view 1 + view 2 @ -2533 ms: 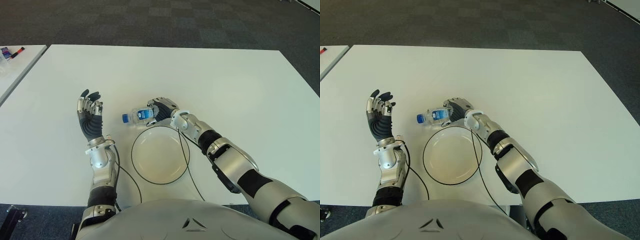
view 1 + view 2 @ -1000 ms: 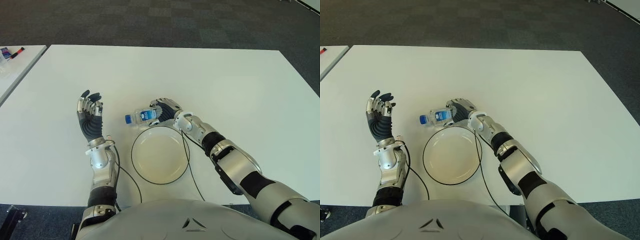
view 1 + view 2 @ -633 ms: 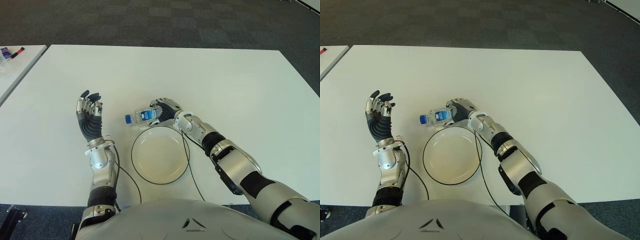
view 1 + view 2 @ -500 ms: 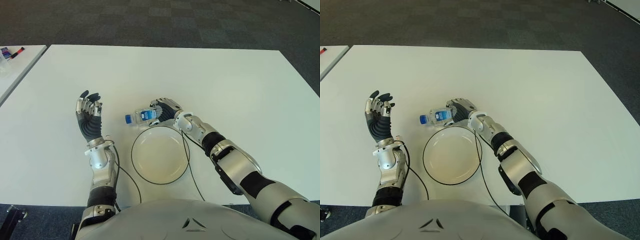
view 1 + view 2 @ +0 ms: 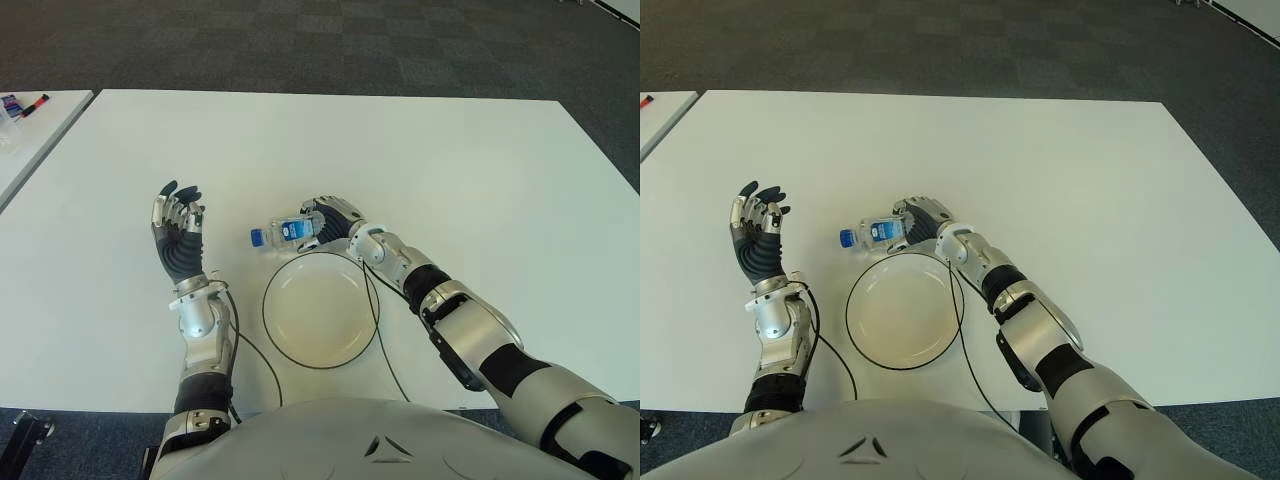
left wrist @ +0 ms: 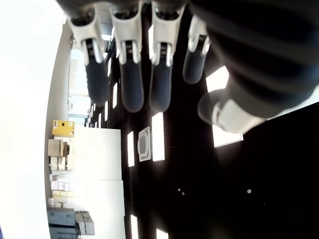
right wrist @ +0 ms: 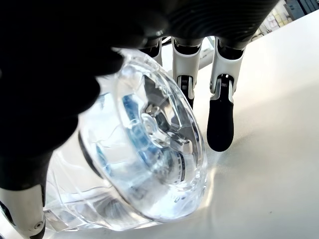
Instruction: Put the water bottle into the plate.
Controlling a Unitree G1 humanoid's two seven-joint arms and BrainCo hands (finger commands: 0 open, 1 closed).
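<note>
A small clear water bottle (image 5: pixel 285 231) with a blue label and blue cap lies on its side on the white table (image 5: pixel 470 170), just beyond the far rim of the plate (image 5: pixel 318 315). Its cap points to my left. My right hand (image 5: pixel 325 218) is curled over the bottle's base end. In the right wrist view the bottle's base (image 7: pixel 149 149) sits between the dark thumb and the fingers (image 7: pixel 220 114), whose tips reach the table. The white plate with a dark rim holds nothing. My left hand (image 5: pixel 178 232) is raised left of the plate, fingers spread, holding nothing.
A thin black cable (image 5: pixel 375 325) runs from my right wrist across the plate's right edge. Another cable (image 5: pixel 255 355) loops from my left wrist. A second table (image 5: pixel 25 140) at the far left carries markers (image 5: pixel 30 103). Dark carpet lies beyond the table's far edge.
My right hand and the bottle have shifted slightly to the right since the oldest frame. Over the last second nothing has visibly moved.
</note>
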